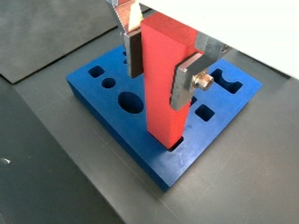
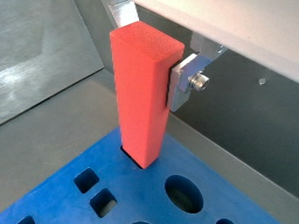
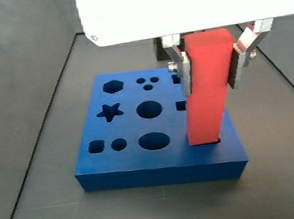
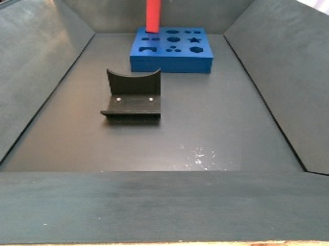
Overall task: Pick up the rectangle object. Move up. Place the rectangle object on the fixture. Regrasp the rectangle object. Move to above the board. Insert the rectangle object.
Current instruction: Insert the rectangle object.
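The rectangle object point(image 1: 163, 87) is a red-orange block standing upright. My gripper point(image 1: 160, 68) is shut on it, with a silver finger point(image 1: 184, 83) pressed on each side of its upper half. Its lower end sits in a slot at the edge of the blue board point(image 1: 142, 133). The block point(image 2: 142, 96), one finger point(image 2: 184, 80) and the board point(image 2: 131, 185) also appear in a wrist view. In a side view the block point(image 3: 208, 84) stands at the board's point(image 3: 125, 126) right edge. The fixture point(image 4: 131, 96) stands apart on the floor, nearer than the board point(image 4: 174, 61).
The board has star, round, square and hexagon cutouts point(image 3: 110, 112). Sloped grey walls point(image 4: 38, 86) enclose the dark floor point(image 4: 193, 135). The white gripper housing point(image 3: 177, 2) hangs over the board's far side.
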